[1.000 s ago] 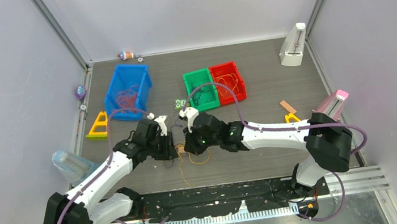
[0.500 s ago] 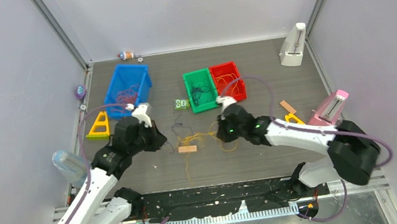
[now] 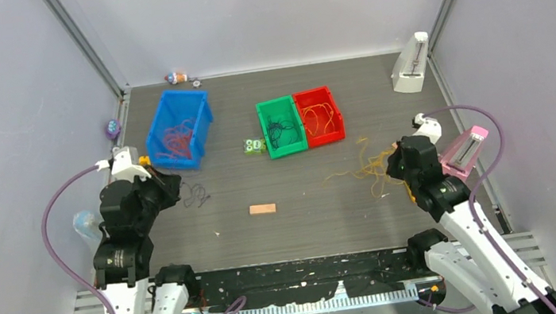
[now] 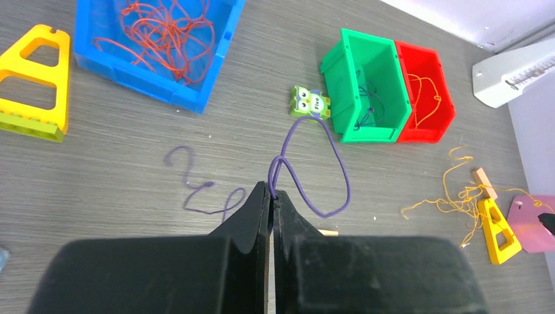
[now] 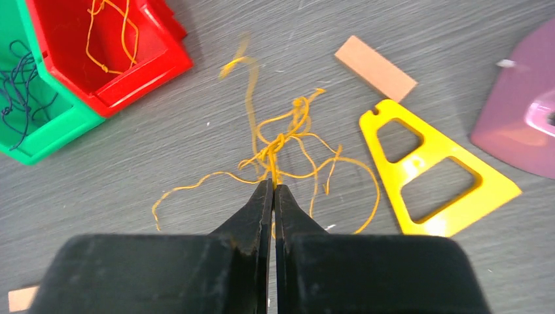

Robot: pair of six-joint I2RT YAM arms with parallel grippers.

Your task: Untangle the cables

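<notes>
My left gripper [image 4: 271, 190] is shut on a purple cable [image 4: 313, 170], which hangs from its tips in a loop over the table; it shows in the top view [image 3: 194, 195] at the left. My right gripper [image 5: 273, 186] is shut on a tangle of orange cable [image 5: 283, 140], lifted at the right [image 3: 368, 167]. The two cables are apart. In the top view the left gripper [image 3: 169, 188] and right gripper [image 3: 397, 165] stand far apart.
A blue bin [image 3: 178, 129] holds red cables, a green bin [image 3: 281, 127] dark ones, a red bin [image 3: 318, 115] orange ones. An owl block [image 4: 310, 103], yellow triangles [image 4: 36, 82] [image 5: 432, 176], wood blocks [image 3: 262, 208] [image 5: 375, 67], a pink metronome [image 3: 465, 149] and a white one [image 3: 411, 64] lie around.
Both arms have pulled apart from the table's middle, left going left with the purple cable, right going right with the orange tangle. The cables have come apart; the wood block stays mid-table.
</notes>
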